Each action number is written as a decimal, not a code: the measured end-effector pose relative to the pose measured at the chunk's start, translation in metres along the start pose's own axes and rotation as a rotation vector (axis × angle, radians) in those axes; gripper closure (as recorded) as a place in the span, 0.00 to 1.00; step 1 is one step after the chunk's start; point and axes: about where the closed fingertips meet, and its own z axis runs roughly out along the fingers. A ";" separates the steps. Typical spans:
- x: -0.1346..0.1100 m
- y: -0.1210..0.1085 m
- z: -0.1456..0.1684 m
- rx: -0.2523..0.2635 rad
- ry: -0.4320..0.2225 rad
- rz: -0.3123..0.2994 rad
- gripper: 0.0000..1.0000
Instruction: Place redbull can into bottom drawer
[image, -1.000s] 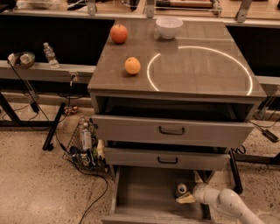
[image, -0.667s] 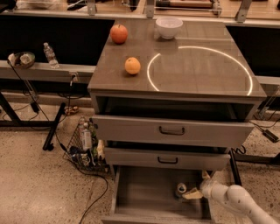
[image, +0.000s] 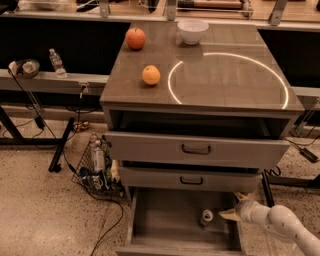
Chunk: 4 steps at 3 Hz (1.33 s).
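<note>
Since the can (image: 206, 217) stands inside the bottom drawer (image: 165, 220), you may count the main part of the task as done, in my judgement. The drawer is pulled far out below the front edge of the desk (image: 230, 90). The can is upright on the grey floor of the drawer, more toward the side of the front right corner, with its silver top facing up.

Your tool (image: 232, 206) is low, under the front right corner of the desk, just beside the can on its right side. Its two fingers are spread apart and they hold nothing. I cannot tell if the lower finger touches the can or is only very near to it.

What is left is small, I think. You need to draw the tool up and away from the drawer without knocking the can, because a slim tall can falls easily. The task sentence does not ask you to close the drawer.

On the desk, the apple (image: 135, 38) and the white bowl (image: 193, 30) are near the back edge, and the orange (image: 151, 75) is nearer the left edge. None of these belong to the task.
</note>
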 end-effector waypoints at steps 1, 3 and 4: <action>0.026 -0.007 -0.020 -0.021 0.129 -0.031 0.48; 0.080 -0.008 -0.061 -0.104 0.392 -0.092 0.95; 0.058 -0.020 -0.095 -0.062 0.379 -0.084 1.00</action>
